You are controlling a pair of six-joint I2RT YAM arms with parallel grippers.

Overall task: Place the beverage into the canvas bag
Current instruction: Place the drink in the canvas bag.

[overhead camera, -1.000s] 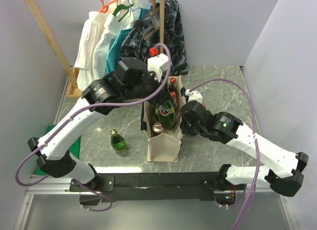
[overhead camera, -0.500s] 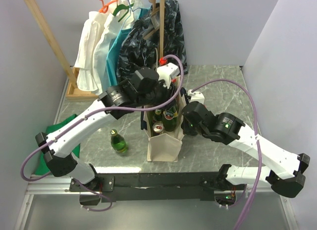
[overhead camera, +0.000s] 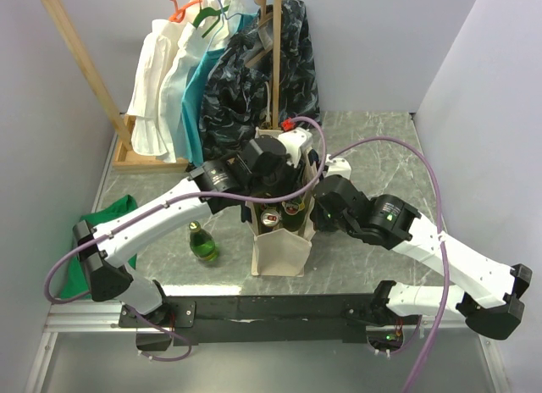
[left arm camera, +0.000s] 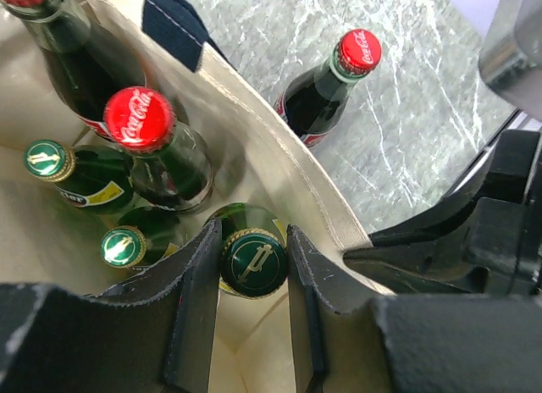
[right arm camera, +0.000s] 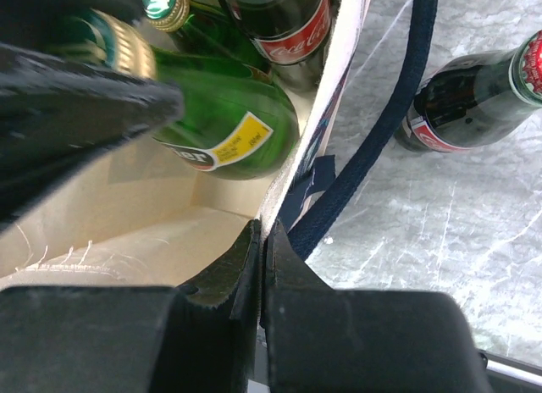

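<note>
Cream canvas bag [overhead camera: 278, 251] w/ navy trim stands upright, top open; green btl [left arm camera: 254, 263] inside, cap up.

The right gripper [right arm camera: 262, 240] pinches the canvas bag [right arm camera: 127, 207] rim.
Its jaws close on the cream wall beside the navy handle [right arm camera: 373, 147]; a green bottle [right arm camera: 229, 113] and a cola bottle [right arm camera: 284, 24] sit inside, a second cola bottle [right arm camera: 461, 105] outside on the marble table [right arm camera: 423, 240].

canvas bag [overhead camera: 278, 251]: middle of table [overhead camera: 381, 147], 5 bottles [left arm camera: 140, 122] inside
loose bottle [overhead camera: 201, 241]: on table, left of bag
rack [overhead camera: 80, 58]: behind bag
</note>
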